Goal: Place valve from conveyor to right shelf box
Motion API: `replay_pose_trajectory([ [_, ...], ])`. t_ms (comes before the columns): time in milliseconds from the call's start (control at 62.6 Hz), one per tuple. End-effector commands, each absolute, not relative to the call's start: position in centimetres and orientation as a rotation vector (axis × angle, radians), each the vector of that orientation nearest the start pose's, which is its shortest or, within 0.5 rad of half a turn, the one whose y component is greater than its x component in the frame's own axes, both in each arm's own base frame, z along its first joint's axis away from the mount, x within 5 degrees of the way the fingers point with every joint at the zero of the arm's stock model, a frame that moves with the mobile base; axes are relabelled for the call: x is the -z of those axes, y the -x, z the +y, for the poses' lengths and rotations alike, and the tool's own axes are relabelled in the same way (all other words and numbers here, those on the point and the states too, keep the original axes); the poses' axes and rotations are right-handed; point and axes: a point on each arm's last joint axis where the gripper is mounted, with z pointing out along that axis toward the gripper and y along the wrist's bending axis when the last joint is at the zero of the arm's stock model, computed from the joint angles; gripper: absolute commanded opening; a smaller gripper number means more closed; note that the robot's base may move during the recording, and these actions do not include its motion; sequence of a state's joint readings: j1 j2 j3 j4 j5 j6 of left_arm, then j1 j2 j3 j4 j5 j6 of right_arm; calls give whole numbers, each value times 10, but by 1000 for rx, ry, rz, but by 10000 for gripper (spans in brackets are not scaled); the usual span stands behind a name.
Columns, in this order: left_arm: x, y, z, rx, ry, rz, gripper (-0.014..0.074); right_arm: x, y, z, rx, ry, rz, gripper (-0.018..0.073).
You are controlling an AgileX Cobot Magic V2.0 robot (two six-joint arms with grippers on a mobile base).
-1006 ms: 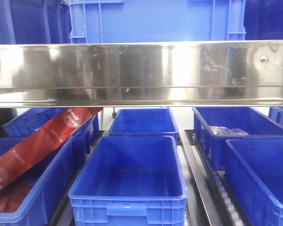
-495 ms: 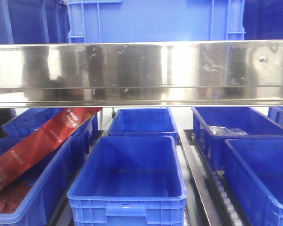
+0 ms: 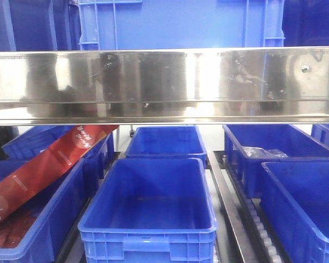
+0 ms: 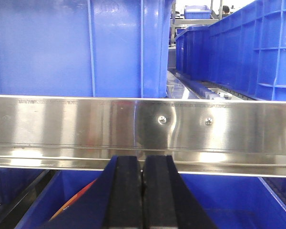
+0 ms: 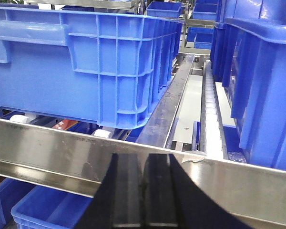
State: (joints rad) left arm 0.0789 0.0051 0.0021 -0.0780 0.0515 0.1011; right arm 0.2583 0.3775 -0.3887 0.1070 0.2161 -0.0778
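The valve and the conveyor are out of view. My left gripper (image 4: 142, 164) is shut, its black pads pressed together with nothing between them, just in front of a steel shelf rail (image 4: 62, 124). My right gripper (image 5: 143, 164) is likewise shut and holds nothing, facing another steel rail (image 5: 43, 152) below a large blue crate (image 5: 86, 62). In the front view neither gripper shows. Blue shelf boxes sit under the rail there: a centre box (image 3: 148, 219), and two on the right (image 3: 304, 205) (image 3: 263, 148), the rear one holding a clear plastic bag (image 3: 263, 153).
A wide steel rail (image 3: 164, 82) crosses the front view with a blue crate (image 3: 181, 24) on top. The left box (image 3: 60, 219) holds a red carton (image 3: 44, 167). Roller tracks (image 3: 257, 227) (image 5: 210, 105) run between the boxes. More blue crates (image 4: 238, 52) line the upper shelf.
The front view has shifted very slightly, the boxes sliding a few pixels left. Nothing else has moved.
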Motion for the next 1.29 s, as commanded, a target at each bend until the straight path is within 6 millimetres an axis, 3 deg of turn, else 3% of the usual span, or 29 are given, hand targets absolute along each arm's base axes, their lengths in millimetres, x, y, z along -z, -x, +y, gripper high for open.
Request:
replay_pose_trajectory([
  [0, -210, -56, 4, -73, 42, 1514, -111, -301, -86, 24, -222, 207, 1652, -155],
  [176, -210, -56, 4, -73, 42, 1514, -111, -302, -85, 24, -233, 197, 1652, -155],
  [351, -210, -56, 4, -73, 42, 1514, -111, -294, -80, 12, -117, 114, 1634, -155],
  [671, -210, -56, 4, -73, 42, 1514, -111, -244, -55, -1, 24, -26, 1555, -155],
  [878, -211, -56, 4, -73, 42, 1512, -111, -202, -56, -2, 28, -27, 1609, -155],
  [1277, -211, -56, 4, -73, 42, 1512, -111, -207, -56, -2, 32, -30, 1553, -155],
])
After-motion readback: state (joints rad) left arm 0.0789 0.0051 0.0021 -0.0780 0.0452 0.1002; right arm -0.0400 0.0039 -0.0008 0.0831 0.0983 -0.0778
